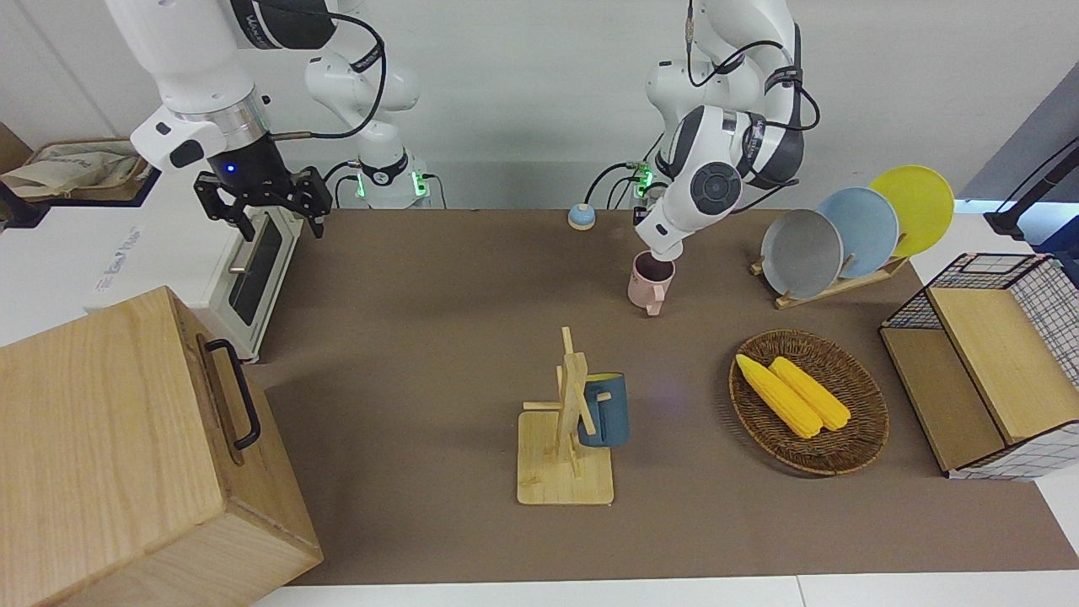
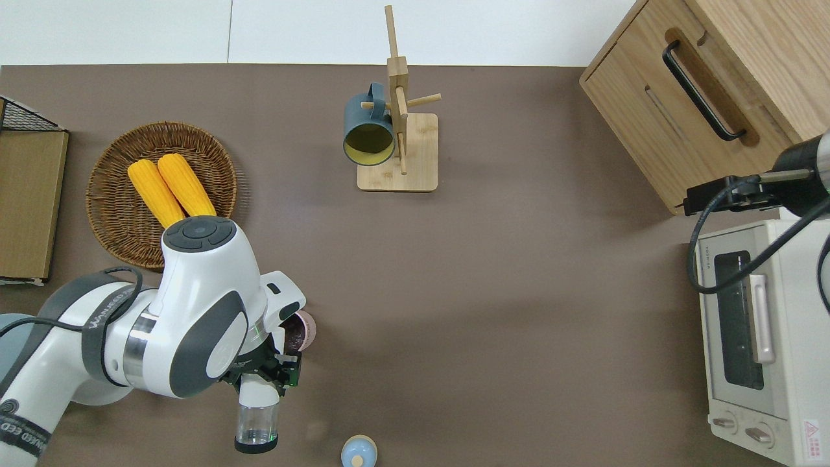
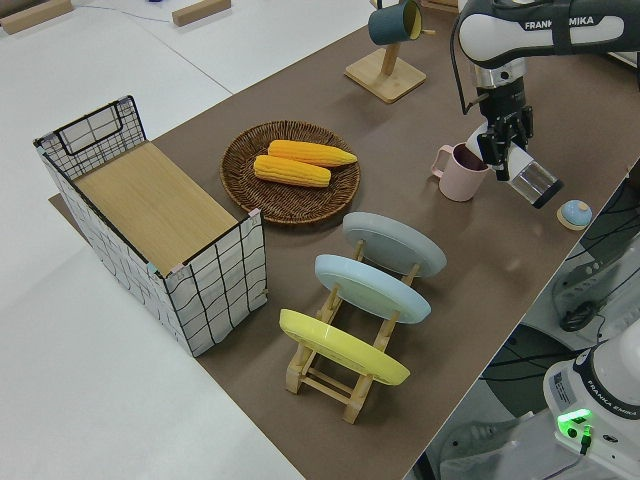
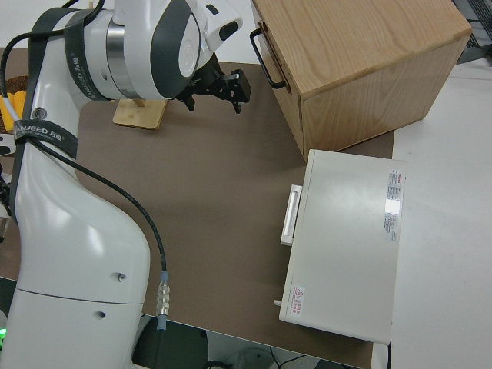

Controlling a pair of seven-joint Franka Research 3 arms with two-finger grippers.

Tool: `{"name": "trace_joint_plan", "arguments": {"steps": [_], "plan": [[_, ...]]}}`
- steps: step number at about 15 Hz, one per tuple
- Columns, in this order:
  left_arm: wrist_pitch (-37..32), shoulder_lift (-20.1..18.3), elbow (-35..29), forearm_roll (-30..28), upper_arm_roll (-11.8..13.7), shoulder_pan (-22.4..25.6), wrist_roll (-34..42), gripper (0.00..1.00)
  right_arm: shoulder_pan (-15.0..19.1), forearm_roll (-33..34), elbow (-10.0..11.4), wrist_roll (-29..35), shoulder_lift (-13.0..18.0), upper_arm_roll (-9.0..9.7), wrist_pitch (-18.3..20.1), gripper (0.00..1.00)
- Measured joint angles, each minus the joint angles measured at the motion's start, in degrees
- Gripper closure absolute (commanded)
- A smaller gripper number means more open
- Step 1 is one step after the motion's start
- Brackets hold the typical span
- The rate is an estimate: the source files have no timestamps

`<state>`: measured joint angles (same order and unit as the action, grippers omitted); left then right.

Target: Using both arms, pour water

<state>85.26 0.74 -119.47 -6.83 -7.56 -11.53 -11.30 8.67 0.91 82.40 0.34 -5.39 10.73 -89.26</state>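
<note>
My left gripper point(image 2: 262, 375) is shut on a clear bottle point(image 2: 256, 420) and holds it lying nearly level. The bottle's white neck points at a pink mug point(image 2: 305, 326) that stands upright on the brown table point(image 2: 519, 292). In the left side view the left gripper point(image 3: 498, 148) sits at the rim of the mug point(image 3: 458, 175), and the bottle point(image 3: 535, 180) slopes away from it. The mug's inside looks dark. In the front view the arm's wrist hides the bottle. My right arm is parked with its gripper point(image 1: 261, 205) open and nothing in it.
A small blue round lid point(image 2: 358, 451) lies near the bottle. A wicker basket point(image 2: 107, 194) holds two corn cobs. A wooden rack point(image 2: 402, 130) carries a blue mug. A plate rack point(image 1: 843, 240), a wire basket point(image 1: 986, 362), a toaster oven point(image 2: 752, 337) and a wooden cabinet point(image 2: 707, 91) line the table's ends.
</note>
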Motion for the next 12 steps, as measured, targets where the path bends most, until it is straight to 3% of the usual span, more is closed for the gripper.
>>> {"name": "trace_joint_plan", "arguments": {"steps": [12], "plan": [[-1.1,0.0,0.7,0.02,-0.03,-0.01,-0.46,1.0,0.0,0.0,0.0,0.0,0.0,0.0,0.0,0.009]]}}
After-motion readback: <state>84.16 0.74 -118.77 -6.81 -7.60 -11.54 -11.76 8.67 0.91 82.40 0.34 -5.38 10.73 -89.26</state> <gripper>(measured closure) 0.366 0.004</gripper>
